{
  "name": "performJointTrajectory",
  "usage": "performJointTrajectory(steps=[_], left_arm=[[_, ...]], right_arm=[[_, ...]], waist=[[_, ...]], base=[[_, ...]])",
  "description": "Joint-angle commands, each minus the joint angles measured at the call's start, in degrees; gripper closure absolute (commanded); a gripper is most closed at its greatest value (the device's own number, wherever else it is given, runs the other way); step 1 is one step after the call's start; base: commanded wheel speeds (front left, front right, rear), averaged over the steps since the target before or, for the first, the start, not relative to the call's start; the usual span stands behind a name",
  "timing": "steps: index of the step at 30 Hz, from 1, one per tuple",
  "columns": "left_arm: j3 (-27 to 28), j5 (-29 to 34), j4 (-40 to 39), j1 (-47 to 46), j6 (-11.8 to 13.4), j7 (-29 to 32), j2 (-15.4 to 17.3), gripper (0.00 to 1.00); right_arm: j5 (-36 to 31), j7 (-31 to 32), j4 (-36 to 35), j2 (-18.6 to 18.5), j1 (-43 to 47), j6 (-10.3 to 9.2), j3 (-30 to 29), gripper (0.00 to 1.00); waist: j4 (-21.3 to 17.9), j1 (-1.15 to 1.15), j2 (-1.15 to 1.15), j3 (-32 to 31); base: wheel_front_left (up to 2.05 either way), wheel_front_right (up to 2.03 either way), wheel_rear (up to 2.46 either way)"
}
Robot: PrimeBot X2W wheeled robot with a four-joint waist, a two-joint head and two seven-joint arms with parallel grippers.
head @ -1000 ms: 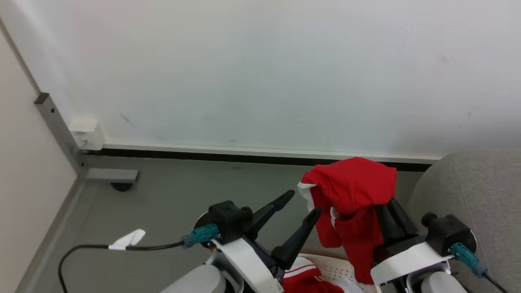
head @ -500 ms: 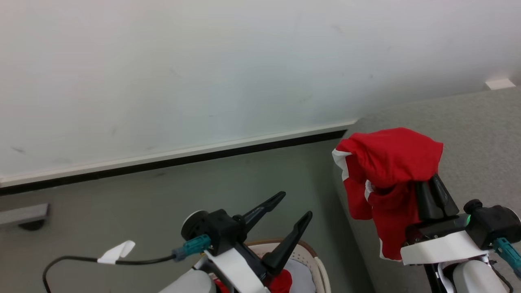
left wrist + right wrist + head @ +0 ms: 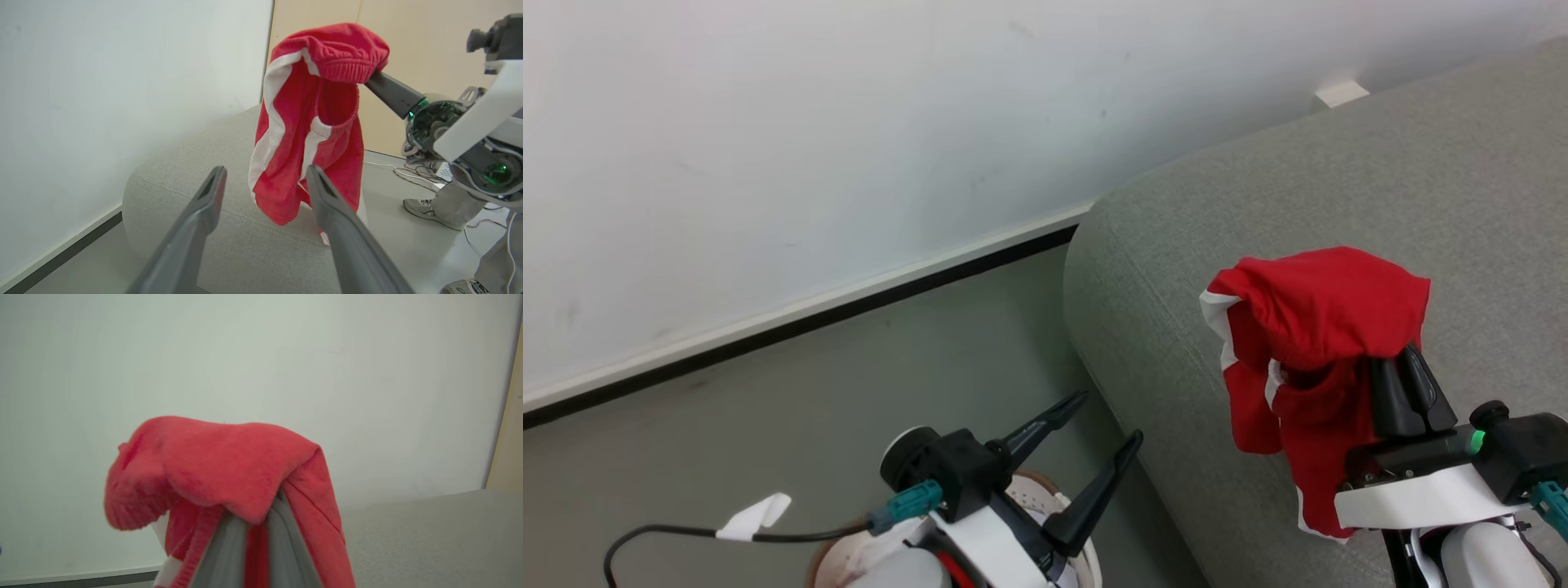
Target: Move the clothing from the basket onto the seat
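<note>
While right hand [image 3: 1398, 369] grips clothing [image 3: 1319, 310], basket [image 3: 1029, 500] perhaps holding more

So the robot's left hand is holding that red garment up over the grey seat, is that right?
Not quite: the right hand holds the red garment up over the grey seat, as the head view shows. The left hand is open and empty.

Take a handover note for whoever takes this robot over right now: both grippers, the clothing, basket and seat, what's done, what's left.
Right gripper: shut on a red garment, which hangs over the seat, not released.
Left gripper: open, empty, above the basket.
Done: one garment lifted out and carried to the seat.
Left: lay it down; a sliver of red shows in the basket, so fetch that too.
</note>
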Motion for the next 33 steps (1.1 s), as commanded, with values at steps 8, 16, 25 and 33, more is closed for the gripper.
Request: performJointTrajectory(steps=[8,16,25,33], left_arm=[[0.68,1.74,-1.71,-1.22,-1.11,0.09,2.96,0.00],[1.64,1.86,-6.53,-2.84,-2.05,0.89,8.42,0.00],[3.99,0.90,-10.98,-5.05,-2.92,1.19,14.62,0.00],[6.71,-0.05,-12.44,-5.86,-3.18,0.42,17.74,0.00]], right_arm=[[-0.10,0.34,-0.19,-0.06,-7.77,-0.12,-2.83,1.00],[-0.91,4.93,2.20,-1.73,-21.49,-0.12,-11.78,1.00],[-6.12,11.02,7.31,-9.60,-35.03,-0.12,-23.27,1.00],[-18.32,17.25,12.48,-12.37,-33.12,-0.14,-32.37,1.00]], waist=[[1.65,0.00,-0.01,6.58],[6.41,0.00,-0.01,15.65],[13.07,0.00,-0.01,25.04],[16.68,0.00,-0.01,30.30]], base=[[0.00,0.00,0.00],[0.00,0.00,0.00],[0.00,0.00,0.00],[0.00,0.00,0.00]])
